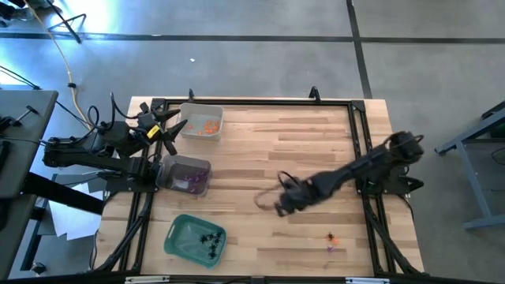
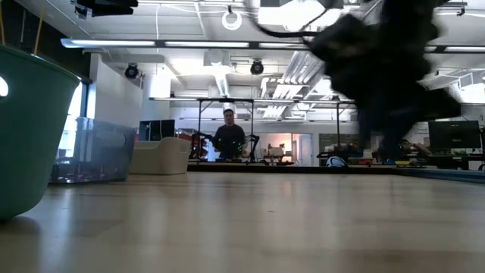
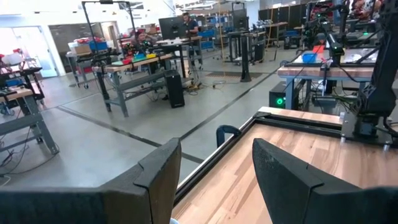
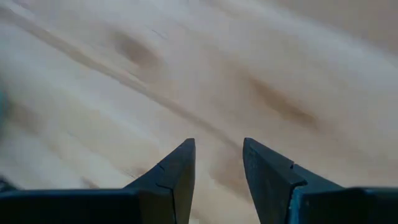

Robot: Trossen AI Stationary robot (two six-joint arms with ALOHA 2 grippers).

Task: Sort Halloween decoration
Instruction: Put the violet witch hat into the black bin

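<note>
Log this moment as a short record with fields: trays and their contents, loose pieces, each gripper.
Far tray: clear plastic tray holding orange trinkets
Middle tray: clear plastic tray holding purple trinkets
Near tray: green plastic tray holding black spider-like trinkets
Loose pieces: a few small trinkets on the wooden table, one of them orange
Left gripper: open, empty, waiting at the table's far left corner
Right gripper: open, empty, above bare wood mid-table
</note>
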